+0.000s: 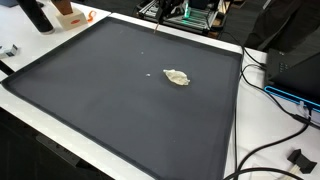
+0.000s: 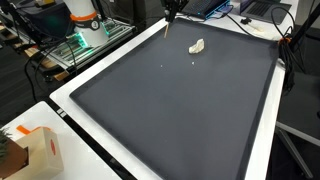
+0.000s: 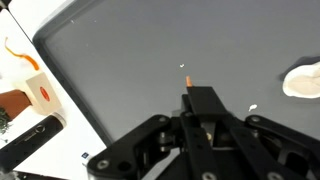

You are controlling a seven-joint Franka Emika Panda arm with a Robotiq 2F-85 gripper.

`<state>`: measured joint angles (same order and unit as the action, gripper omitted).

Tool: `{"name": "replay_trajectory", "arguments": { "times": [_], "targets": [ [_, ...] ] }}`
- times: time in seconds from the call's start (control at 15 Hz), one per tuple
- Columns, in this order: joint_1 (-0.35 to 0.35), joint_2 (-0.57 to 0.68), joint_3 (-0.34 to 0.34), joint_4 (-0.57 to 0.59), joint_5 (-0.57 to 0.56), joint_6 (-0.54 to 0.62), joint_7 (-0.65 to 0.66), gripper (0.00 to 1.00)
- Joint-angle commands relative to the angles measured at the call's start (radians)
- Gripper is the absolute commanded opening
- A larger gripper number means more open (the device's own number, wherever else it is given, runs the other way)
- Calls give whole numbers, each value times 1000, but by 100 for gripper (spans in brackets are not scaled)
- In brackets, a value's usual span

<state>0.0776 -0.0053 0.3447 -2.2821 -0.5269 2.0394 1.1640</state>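
Note:
My gripper (image 3: 200,98) hangs over the far edge of a large dark mat (image 1: 120,100), and shows at the top of both exterior views (image 1: 165,12) (image 2: 172,10). Its fingers are pressed together on a thin stick (image 3: 186,79) with an orange tip, which points down toward the mat (image 2: 167,32). The tip is well above the surface, not touching it. A small cream lump (image 1: 177,77) (image 2: 197,46) lies on the mat a short way from the stick, at the right edge of the wrist view (image 3: 303,80).
A tiny white speck (image 3: 252,108) lies near the lump. The mat sits on a white table (image 2: 75,115). An orange-and-white box (image 2: 35,150) (image 3: 35,90) stands off the mat. Cables (image 1: 270,95) and black equipment (image 1: 300,65) crowd one side.

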Motion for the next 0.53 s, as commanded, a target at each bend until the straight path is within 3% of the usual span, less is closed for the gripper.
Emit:
{"name": "replay_trajectory", "arguments": {
  "times": [0.0, 0.47],
  "targets": [
    [84, 107, -40, 80, -124, -91, 155, 3],
    [197, 247, -91, 188, -310, -242, 346, 3]
  ]
}}
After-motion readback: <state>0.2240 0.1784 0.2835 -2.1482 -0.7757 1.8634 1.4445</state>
